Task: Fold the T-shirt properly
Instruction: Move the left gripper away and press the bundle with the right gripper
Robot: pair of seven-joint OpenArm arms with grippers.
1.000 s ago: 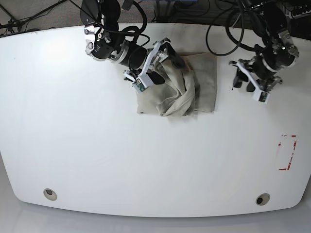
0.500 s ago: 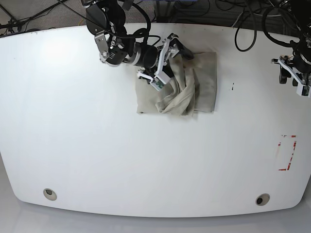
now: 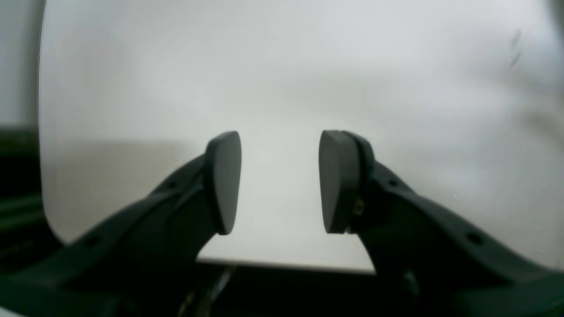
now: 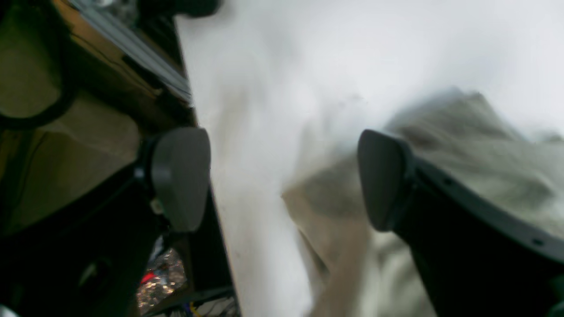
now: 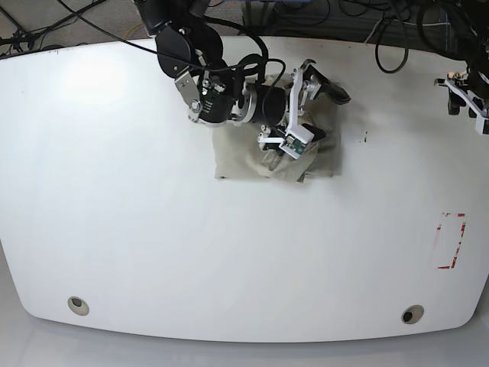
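Fabric of the T-shirt (image 5: 325,157) lies bunched in a rough rectangle at the far middle of the white surface (image 5: 153,229), and the right gripper (image 5: 306,107) hangs over its right part with jaws spread wide and nothing between them, the cloth showing just beyond its fingertips (image 4: 383,176) in the wrist view. To do the fold well, it should likely pinch one clean loose edge, not the heaped middle, and draw it flat across. Far right, the left gripper (image 3: 280,182) sits at the surface's edge, jaws parted and empty, well apart from the shirt.
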